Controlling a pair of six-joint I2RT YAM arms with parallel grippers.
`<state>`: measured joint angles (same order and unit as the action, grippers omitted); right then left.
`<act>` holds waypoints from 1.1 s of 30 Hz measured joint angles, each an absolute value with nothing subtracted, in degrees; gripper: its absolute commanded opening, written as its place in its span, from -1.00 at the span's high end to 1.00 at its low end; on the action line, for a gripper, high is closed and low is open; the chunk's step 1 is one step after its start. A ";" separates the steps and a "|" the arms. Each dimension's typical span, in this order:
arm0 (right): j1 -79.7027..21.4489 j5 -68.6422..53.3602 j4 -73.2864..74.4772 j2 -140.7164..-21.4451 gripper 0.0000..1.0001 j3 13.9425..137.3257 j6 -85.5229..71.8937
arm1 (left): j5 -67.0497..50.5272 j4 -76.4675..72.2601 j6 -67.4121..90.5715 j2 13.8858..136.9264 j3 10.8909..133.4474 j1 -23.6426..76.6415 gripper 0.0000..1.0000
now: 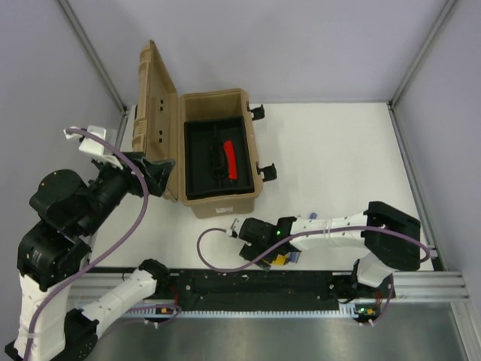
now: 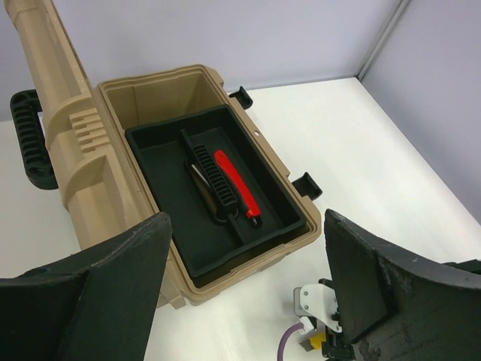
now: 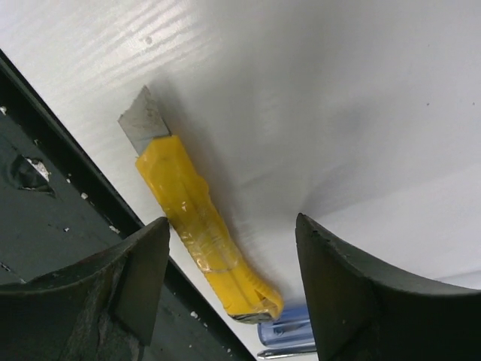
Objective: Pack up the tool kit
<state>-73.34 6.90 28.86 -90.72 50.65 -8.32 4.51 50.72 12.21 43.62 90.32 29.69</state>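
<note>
The tan ribbed toolbox (image 1: 225,201) stands open at the table's back left, lid up; it also shows in the left wrist view (image 2: 297,233). Its black tray (image 2: 161,226) holds a red utility knife (image 1: 230,159) (image 2: 237,182) and a black ribbed tool (image 2: 213,180). My right gripper (image 1: 264,254) is open, low over the yellow utility knife (image 3: 199,220) with its blade out, near the table's front edge. A blue screwdriver handle (image 3: 285,331) lies just beyond the knife's end. My left gripper (image 1: 161,178) is open and empty, left of the box.
A black rail (image 1: 255,284) runs along the front edge, right beside the yellow knife. Black latches (image 1: 267,172) stick out from the box's right side. Grey walls close in the left, back and right.
</note>
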 measured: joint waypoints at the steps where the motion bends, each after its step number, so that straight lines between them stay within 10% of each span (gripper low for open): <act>1: -73.34 7.01 28.34 -91.33 -0.21 50.65 -8.27 | 4.54 50.76 12.19 43.64 90.32 29.69 -0.73; 10: -73.45 7.29 24.84 -92.84 1.00 51.42 -8.69 | 4.56 51.16 11.84 43.64 90.32 29.69 -0.73; 33: -71.40 12.21 24.12 -66.87 1.00 57.49 -9.67 | 11.46 50.52 12.62 39.99 91.70 29.69 -0.73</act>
<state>-71.40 12.21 24.12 -66.87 57.49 -9.67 11.46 50.52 12.62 39.99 91.70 29.69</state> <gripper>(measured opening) 0.104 0.864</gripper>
